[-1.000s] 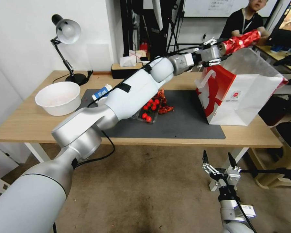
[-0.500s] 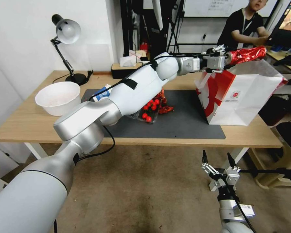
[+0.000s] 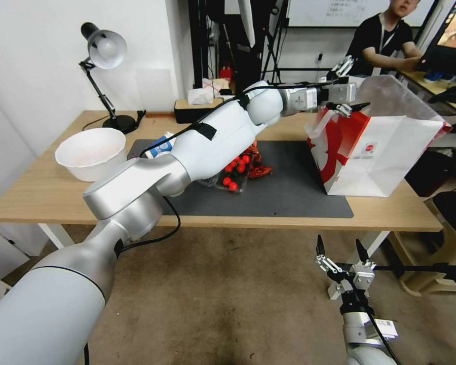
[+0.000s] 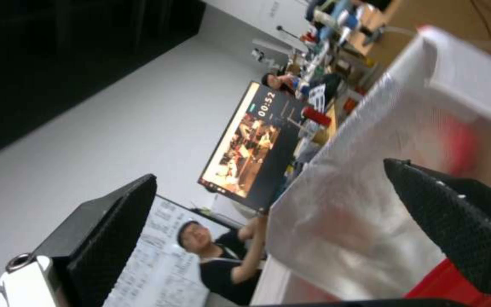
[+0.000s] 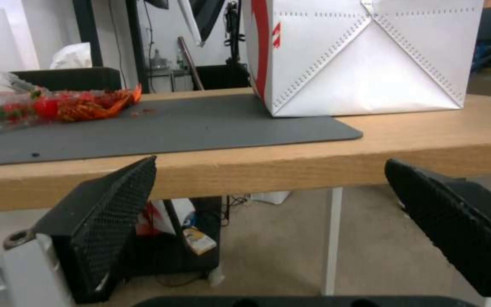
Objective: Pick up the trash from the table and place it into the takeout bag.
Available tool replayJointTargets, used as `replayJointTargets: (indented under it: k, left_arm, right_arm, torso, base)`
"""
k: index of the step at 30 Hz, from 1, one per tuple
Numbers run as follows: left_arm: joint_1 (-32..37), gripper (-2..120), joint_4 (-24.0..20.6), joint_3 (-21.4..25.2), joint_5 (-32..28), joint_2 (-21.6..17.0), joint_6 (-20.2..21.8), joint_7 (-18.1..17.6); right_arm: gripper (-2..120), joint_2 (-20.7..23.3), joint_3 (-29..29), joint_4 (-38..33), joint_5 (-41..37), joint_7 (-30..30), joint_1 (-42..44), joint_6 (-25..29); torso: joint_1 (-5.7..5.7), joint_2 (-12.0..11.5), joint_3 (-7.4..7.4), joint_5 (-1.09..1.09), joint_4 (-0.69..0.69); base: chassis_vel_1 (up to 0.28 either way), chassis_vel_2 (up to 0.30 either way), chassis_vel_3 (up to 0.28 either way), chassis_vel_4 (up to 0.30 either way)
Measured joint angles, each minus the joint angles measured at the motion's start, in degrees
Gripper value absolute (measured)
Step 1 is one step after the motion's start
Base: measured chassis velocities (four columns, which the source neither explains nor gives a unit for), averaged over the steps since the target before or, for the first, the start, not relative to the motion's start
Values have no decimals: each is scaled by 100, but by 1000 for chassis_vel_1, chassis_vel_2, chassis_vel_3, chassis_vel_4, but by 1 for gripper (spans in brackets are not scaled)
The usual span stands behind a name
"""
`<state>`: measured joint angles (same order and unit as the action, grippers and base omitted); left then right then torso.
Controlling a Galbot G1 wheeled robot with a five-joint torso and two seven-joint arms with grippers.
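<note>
Hovering our left gripper [image 3: 350, 85] just above the open mouth of the takeout bag [image 3: 385, 152], we have its jaws spread wide with nothing between them; the left wrist view looks past both fingertips [image 4: 444, 204] straight at the bag's pale inner wall. We judge this to be the release step for one piece of trash, with a blurred patch of red low inside the bag that may be it, though we cannot tell for sure. Our right gripper [image 3: 342, 253] hangs idle below the desk's [image 3: 45, 192] front edge, jaws open and empty, well apart from everything on top.

The next move, as we read it, calls for lifting the left arm clear of the bag's loop handles and swinging it back across the dark mat [image 3: 289, 187] toward what is left. The blue-and-white paper cup [image 3: 159, 146] peeks out behind our own forearm, near the far-left corner of the mat.

In the way we see the clear tray of cherry tomatoes [image 3: 235, 175] lying mid-mat beneath the arm, and the large white bowl [image 3: 91, 152] just beside the mat's left end; neither belongs to the trash. A desk lamp [image 3: 104, 56] stands at the back-left corner, near the cup.
</note>
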<state>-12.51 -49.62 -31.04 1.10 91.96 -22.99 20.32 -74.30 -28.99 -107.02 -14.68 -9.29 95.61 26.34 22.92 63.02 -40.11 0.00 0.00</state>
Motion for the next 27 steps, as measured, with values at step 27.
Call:
replayJointTargets:
  k: [27]
  left_arm:
    - [757, 100, -2078, -41, -3986, -926, 3158, -1632]
  right_arm:
    - [100, -15, 17, -43, -17, 5, -3, -10]
  torso:
    - [-1, 1, 1, -1, 1]
  base:
    - [0, 0, 0, 0]
